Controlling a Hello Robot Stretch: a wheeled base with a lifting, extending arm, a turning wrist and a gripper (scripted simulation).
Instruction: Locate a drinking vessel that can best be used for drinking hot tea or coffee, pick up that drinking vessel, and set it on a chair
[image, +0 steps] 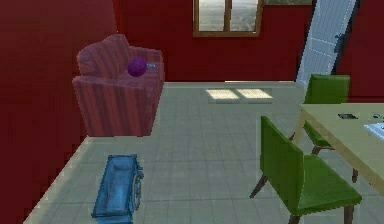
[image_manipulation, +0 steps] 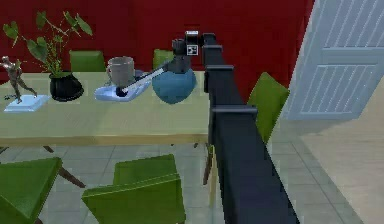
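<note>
Claw (image_manipulation: 125, 90): cannot tell whether it holds anything | pale grey handled mug (image_manipulation: 120, 70): upright on long light wooden table (image_manipulation: 90, 120), right by the fingertips | round blue glazed vase (image_manipulation: 172, 88): beside claw, toward the arm | green padded chair (image_manipulation: 135, 195): nearer than claw, at table's near edge

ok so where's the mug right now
In the arm side view, left of middle, the grey mug stands on the pale table between the potted plant and the round blue vase.
</note>
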